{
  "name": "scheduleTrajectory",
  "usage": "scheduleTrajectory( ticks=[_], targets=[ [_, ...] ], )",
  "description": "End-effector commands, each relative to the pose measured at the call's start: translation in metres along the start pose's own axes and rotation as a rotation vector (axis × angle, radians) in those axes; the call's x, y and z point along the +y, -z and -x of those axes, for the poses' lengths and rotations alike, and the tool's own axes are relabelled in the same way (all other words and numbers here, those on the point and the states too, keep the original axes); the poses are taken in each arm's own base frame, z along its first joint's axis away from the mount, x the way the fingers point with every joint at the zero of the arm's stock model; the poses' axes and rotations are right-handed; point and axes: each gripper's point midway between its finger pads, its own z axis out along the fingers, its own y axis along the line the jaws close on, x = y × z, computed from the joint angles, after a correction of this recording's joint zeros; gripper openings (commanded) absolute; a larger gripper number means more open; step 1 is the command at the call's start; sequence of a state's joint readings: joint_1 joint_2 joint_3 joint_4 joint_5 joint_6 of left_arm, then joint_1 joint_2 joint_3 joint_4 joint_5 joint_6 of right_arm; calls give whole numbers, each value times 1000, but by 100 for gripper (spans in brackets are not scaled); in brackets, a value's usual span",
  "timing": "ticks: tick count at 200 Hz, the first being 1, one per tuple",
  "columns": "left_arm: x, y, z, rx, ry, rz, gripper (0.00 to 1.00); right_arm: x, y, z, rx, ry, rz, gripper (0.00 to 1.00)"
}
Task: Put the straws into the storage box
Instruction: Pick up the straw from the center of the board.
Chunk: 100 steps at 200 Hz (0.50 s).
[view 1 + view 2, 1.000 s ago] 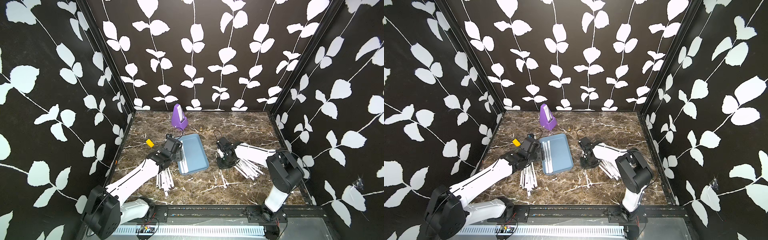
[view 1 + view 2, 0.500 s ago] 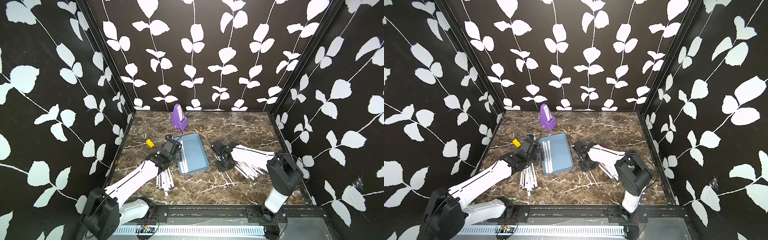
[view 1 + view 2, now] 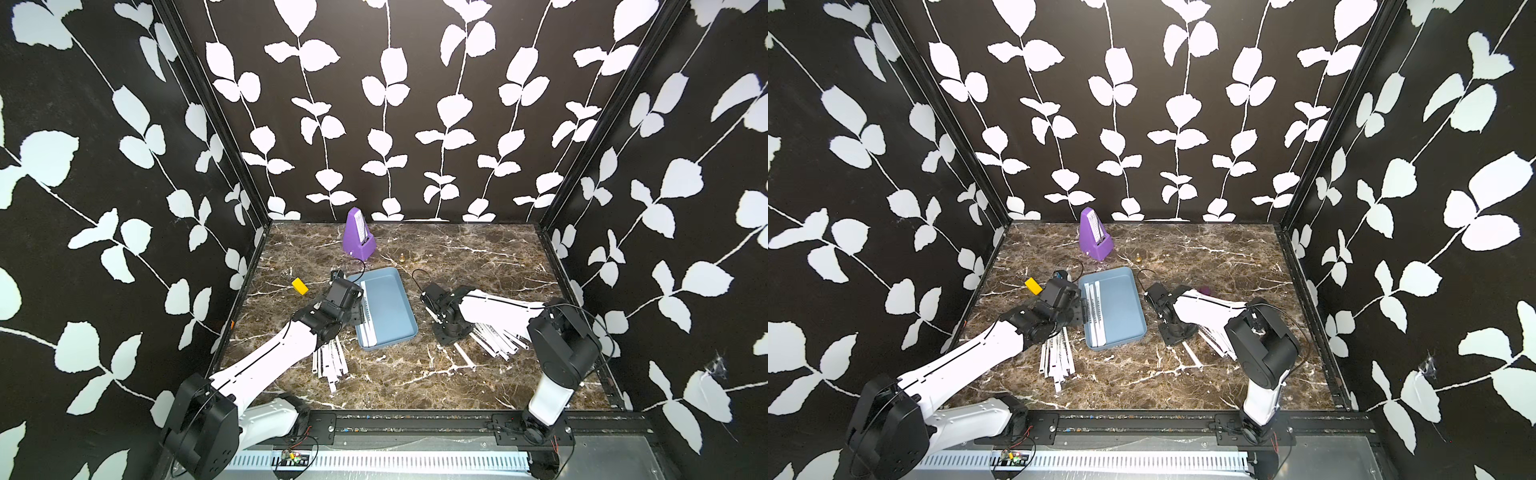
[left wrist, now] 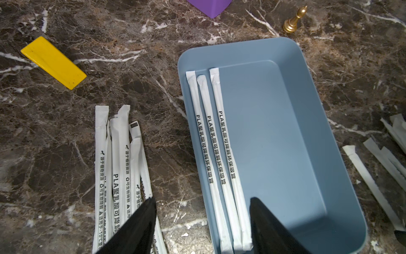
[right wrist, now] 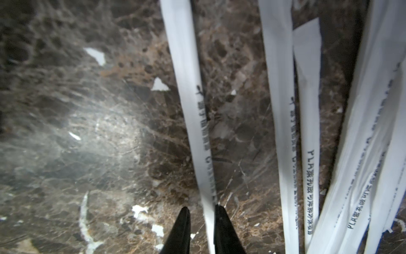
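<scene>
Three straws (image 4: pixel 214 143) lie side by side along the left-arm side of the storage box (image 3: pixel 395 303). Just outside that side of the box lies a heap of five or so more (image 4: pixel 118 158); on the box's opposite side a larger fan (image 3: pixel 496 338) is too overlapped to count. The left claw (image 4: pixel 202 199) hangs spread wide and empty over the box's near corner. Beyond the box's other side, the right claw (image 5: pixel 201 207) stands nearly pressed together around one straw (image 5: pixel 193 110); whether it truly pinches I cannot tell. Behind the box stand one purple metronome (image 3: pixel 358 235) and one gold chess piece (image 4: pixel 294 19), and one yellow block (image 3: pixel 300 286) lies beyond the box's left-arm side. The tabletop (image 3: pixel 457 257) is brown veined marble, enclosed by black walls (image 3: pixel 374 104) with white leaves.
</scene>
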<state>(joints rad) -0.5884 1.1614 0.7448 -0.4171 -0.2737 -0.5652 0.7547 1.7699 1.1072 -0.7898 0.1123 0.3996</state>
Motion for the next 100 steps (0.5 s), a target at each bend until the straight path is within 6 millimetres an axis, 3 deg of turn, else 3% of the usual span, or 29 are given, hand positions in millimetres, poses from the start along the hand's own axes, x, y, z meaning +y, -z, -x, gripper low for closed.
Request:
scheduleTrajectory(
  ticks=[1, 100],
  targets=[
    [6, 5, -2, -8, -3, 10, 69, 4, 18, 10, -40, 1, 19, 24],
    [5, 1, -3, -1, 4, -1, 69, -13, -9, 11, 30, 42, -17, 30]
  ],
)
